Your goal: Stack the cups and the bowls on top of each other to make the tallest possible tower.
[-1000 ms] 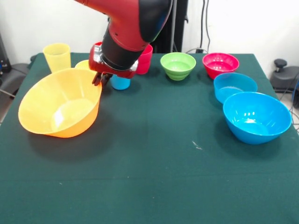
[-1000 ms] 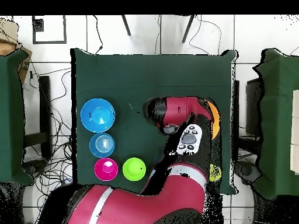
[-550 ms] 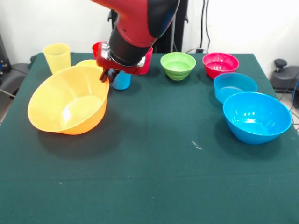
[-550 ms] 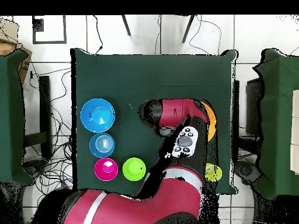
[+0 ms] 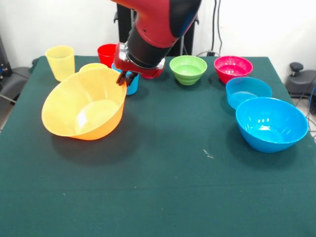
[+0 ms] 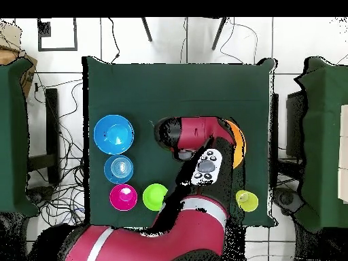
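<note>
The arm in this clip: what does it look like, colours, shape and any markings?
The arm is thick and rounded, glossy red with black sections. A red collar sits above the small dark tool. From overhead, a light grey oval panel with dark buttons shows on it.

A lab: green-clothed table, loose floor cables, tiled floor

Dragging the large orange bowl by its rim toward 3 o'clock in the front view, tilted, closer to the light blue cup; end effector shifting along, uncovering the red cup.
</note>
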Action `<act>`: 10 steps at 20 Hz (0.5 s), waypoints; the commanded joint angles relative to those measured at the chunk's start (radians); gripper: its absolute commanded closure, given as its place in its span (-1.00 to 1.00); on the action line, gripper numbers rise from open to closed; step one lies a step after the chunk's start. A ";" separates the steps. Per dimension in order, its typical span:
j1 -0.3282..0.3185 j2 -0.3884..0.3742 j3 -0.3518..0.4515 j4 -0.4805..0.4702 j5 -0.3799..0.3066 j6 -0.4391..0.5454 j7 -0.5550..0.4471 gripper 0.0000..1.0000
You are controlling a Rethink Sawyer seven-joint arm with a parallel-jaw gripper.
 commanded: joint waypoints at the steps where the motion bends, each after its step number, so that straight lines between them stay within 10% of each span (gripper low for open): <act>1: 0.029 -0.012 0.091 0.055 0.055 -0.067 0.191 1.00; 10: 0.059 -0.010 0.090 0.072 0.084 -0.081 0.238 1.00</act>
